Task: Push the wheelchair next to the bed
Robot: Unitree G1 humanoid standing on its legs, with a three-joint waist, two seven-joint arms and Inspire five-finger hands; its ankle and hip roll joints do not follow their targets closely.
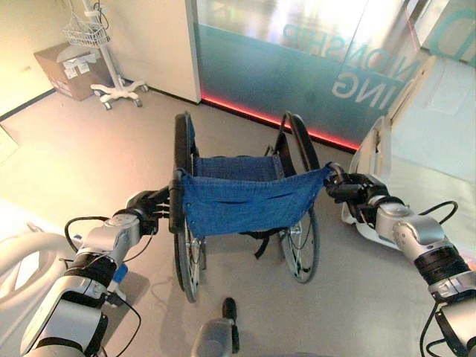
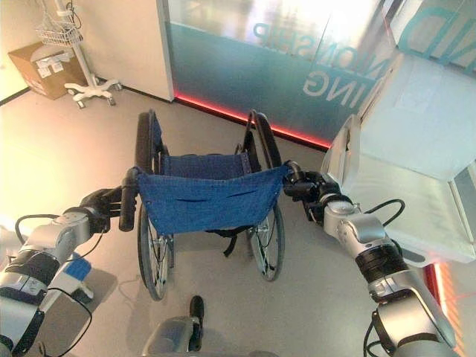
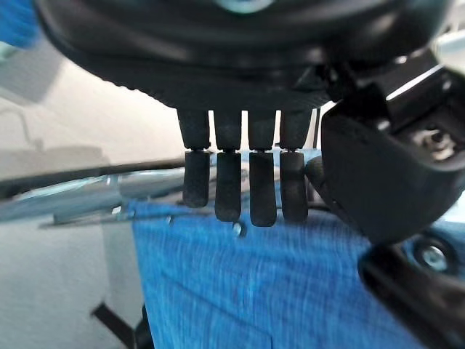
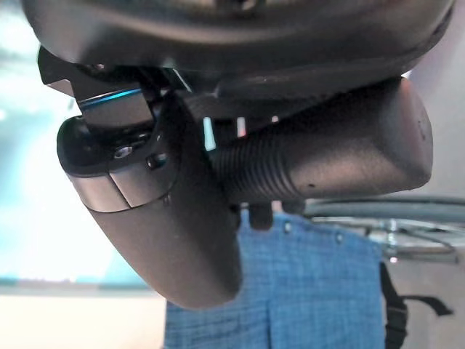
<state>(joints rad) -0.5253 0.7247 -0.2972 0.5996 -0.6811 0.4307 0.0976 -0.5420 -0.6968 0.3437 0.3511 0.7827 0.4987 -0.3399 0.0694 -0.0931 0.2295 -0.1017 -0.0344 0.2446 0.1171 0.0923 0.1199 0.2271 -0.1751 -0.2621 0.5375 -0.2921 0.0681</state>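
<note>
Both dark robot hands sit at the push handles of the black-framed wheelchair with blue fabric back: left hand, right hand. Right eye view: the white hospital bed lies just right of the chair; a cardboard box and a white wheeled stand stand far left. Left wrist view: the fingers are held out straight at the handle bar. Right wrist view: the thumb and fingers clamp the ribbed black grip.
</note>
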